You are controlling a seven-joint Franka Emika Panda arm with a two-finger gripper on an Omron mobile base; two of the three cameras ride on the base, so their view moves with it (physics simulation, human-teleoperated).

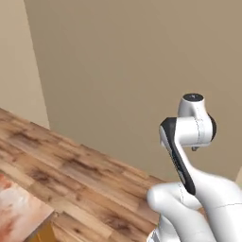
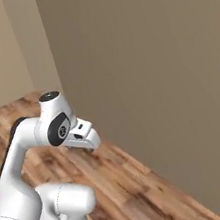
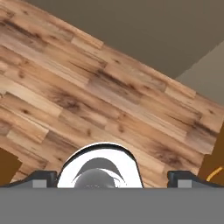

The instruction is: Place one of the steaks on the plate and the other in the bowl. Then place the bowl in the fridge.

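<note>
The steaks, the plate, the bowl and the fridge are out of view. My gripper is open: its two dark fingertips stand far apart at the bottom of the hand view, with nothing between them. They point down at bare wooden floor. My white hand is folded in close to the arm, above the floor and in front of a plain wall.
A wood-plank floor runs up to a tall beige wall. A reddish marbled counter corner with an orange cabinet panel below it sits at the lower left of the left base view.
</note>
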